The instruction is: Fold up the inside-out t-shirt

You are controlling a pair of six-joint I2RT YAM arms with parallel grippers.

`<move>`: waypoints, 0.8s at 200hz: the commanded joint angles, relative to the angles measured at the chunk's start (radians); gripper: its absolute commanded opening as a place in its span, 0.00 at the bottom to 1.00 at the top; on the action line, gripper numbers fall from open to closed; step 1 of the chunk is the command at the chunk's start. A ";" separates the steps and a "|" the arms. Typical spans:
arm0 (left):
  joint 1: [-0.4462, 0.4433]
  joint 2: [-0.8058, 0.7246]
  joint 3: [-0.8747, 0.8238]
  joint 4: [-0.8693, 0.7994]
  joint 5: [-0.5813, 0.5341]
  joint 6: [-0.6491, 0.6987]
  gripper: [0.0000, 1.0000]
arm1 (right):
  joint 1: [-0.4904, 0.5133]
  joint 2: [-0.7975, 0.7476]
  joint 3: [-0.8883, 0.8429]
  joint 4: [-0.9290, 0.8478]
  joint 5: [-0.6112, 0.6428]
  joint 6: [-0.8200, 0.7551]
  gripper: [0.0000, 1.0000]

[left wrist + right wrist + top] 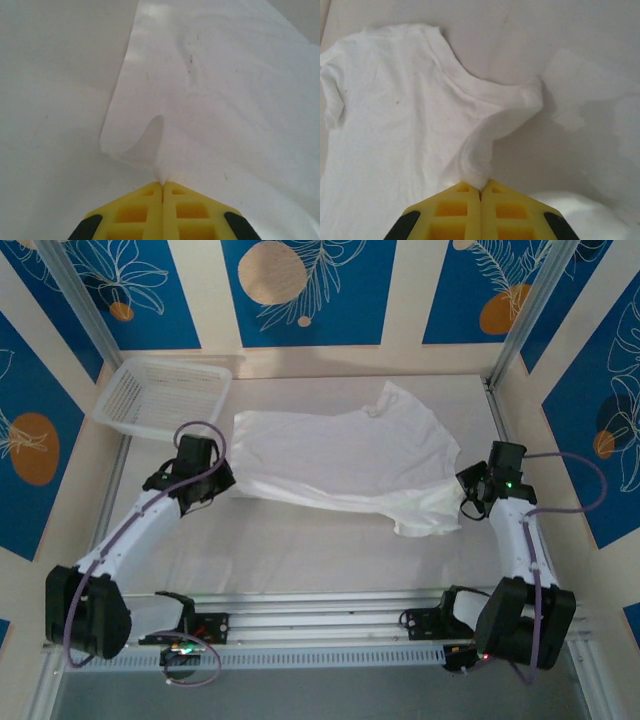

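From above, the plain white, thin, wrinkly cotton t-shirt (350, 455) is seen spread on the white table (300, 550). Its long side runs from one claw across to the other. The left claw (222, 483) is placed at one end of the shirt, and the right claw (468, 502) at the other end, where the sleeves are. Each arm is nearest to its own end. A white plastic mesh basket (165, 395) is set past the left claw, apart from the shirt.

In the left wrist view, the left claw (162, 184) is pressed together on the shirt (225, 100), and a little peak of cloth is pinched right at its tips. The rest of the shirt is laid out ahead and to the right. Bare table (50, 100) is seen to the left.

In the right wrist view, the right claw (481, 186) is also pinched shut on a bunch of the shirt (395, 125), near the curved neck edge. Most of the cloth is spread ahead and to the left. Bare table (545, 45) is left ahead and to the right, so room for a fold is likely there.
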 commanded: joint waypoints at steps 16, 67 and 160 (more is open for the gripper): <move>0.054 0.102 0.052 0.030 0.005 0.063 0.00 | 0.002 0.083 0.057 0.066 -0.033 0.006 0.00; 0.088 0.213 0.077 0.077 0.004 0.059 0.00 | 0.002 0.260 0.124 0.121 -0.054 -0.030 0.00; 0.094 0.399 0.100 0.222 0.059 0.117 0.38 | -0.011 0.441 0.263 -0.011 -0.057 -0.096 0.43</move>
